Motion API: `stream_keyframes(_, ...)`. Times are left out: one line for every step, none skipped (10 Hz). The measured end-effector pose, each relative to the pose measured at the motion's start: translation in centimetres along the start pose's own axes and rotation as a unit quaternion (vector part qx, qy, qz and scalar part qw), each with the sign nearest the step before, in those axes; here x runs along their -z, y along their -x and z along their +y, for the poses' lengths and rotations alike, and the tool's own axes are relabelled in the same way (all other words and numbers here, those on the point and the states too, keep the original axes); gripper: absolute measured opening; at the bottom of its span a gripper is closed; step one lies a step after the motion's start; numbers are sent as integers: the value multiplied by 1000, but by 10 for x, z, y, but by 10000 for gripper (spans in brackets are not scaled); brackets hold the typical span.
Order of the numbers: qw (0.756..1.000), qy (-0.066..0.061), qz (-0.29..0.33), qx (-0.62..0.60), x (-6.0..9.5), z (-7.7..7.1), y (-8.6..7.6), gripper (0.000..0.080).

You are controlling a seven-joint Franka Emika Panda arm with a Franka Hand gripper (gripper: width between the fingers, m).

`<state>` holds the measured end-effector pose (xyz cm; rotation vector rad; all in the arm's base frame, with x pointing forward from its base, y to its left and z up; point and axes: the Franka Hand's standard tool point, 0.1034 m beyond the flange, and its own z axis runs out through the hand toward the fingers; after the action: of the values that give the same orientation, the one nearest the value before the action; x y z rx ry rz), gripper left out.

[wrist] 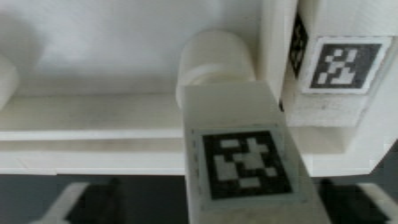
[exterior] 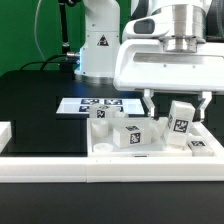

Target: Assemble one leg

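Note:
My gripper (exterior: 178, 106) hangs over the exterior view's right part of the large white panel (exterior: 60, 160). Its fingers are spread to either side of a tilted white leg (exterior: 181, 122) with a tag marker. In the wrist view the same leg (wrist: 240, 150) runs down the middle between the two dark fingertips (wrist: 93, 200). There is a gap on one side, so the gripper (wrist: 217, 206) is open around the leg and not closed on it. Another tagged leg (wrist: 338, 65) lies just beside it.
Several more tagged legs (exterior: 132, 136) lie on the panel to the exterior view's left of my gripper. The marker board (exterior: 90, 104) lies on the black table behind them. The robot base (exterior: 100, 40) stands at the back. A white block (exterior: 4, 132) sits at the left edge.

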<state>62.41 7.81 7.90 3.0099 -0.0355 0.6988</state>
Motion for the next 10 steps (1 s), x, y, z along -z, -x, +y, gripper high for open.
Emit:
stream_keyframes(1000,-1,-4,2,4,2,-3,622)
stream_keyframes(1000,-1,-12,3,7,3,-5,641)
stream_keyframes(1000,-1,-28,4,12,5,-7,648)
stream_keyframes(1000,-2,-23,2,16,6,-13,648)
stream_keyframes(1000,-1,-25,3,13,5,-10,649)
stream_keyframes(998,1,-65,2,10,6,-1,649)
stream_keyframes(994,3,-108,0,12,7,-2,649)
stream_keyframes(990,5,-138,-2,13,7,-4,649)
stream_keyframes(985,8,-173,-2,12,6,-3,649)
stream_keyframes(987,7,-160,-1,10,5,-9,649)
